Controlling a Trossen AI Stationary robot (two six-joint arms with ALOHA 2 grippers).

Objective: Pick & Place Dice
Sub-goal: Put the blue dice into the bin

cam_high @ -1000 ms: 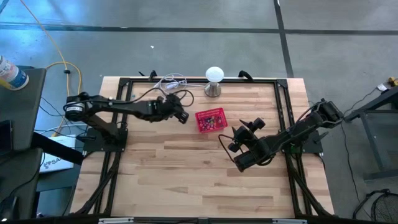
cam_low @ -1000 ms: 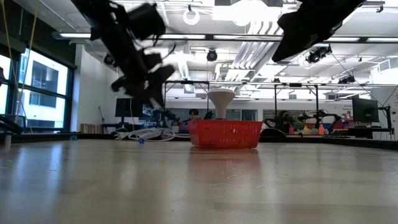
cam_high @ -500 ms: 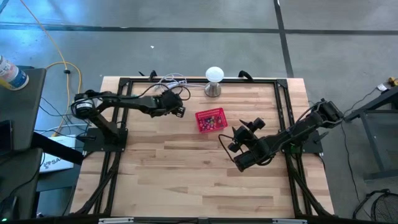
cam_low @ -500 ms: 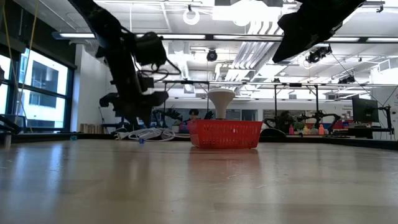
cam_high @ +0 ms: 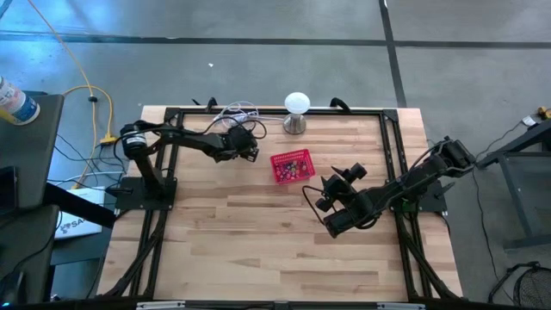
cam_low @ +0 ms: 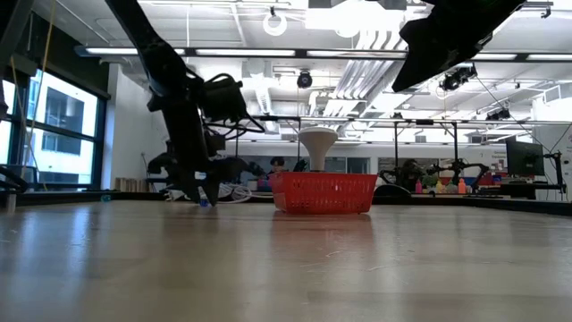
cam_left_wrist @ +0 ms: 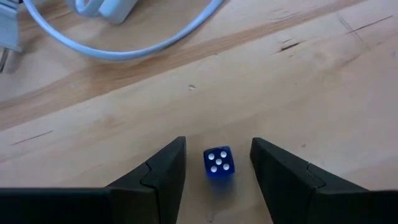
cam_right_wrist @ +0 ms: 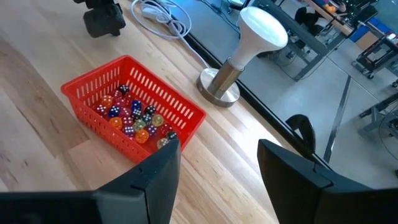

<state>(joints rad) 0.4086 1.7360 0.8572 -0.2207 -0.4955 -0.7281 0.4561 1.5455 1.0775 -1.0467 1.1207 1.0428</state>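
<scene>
A single blue die (cam_left_wrist: 218,162) lies flat on the wood, five pips up, left of the red mesh basket (cam_high: 292,166). My left gripper (cam_left_wrist: 217,148) is open and lowered to the table (cam_low: 204,195). Its fingers stand on either side of the die with gaps, touching nothing. Many small mixed-colour dice (cam_right_wrist: 134,121) lie in the basket, which rests on the table. My right gripper (cam_right_wrist: 217,148) is open and hovers above the table (cam_high: 320,194), to the right and near side of the basket.
A white ball-shaped lamp (cam_high: 296,112) on a metal base stands at the far edge behind the basket. A coiled white cable (cam_left_wrist: 124,37) with a plug lies just beyond the left gripper, near the far edge (cam_high: 237,114). Bare wood spreads across the near half.
My left gripper has drawn slightly away from the basket toward the far edge. It has come down from above the table to the tabletop and turned to point downward, so its open fingers now stand on either side of the blue die. The right arm has kept still.
</scene>
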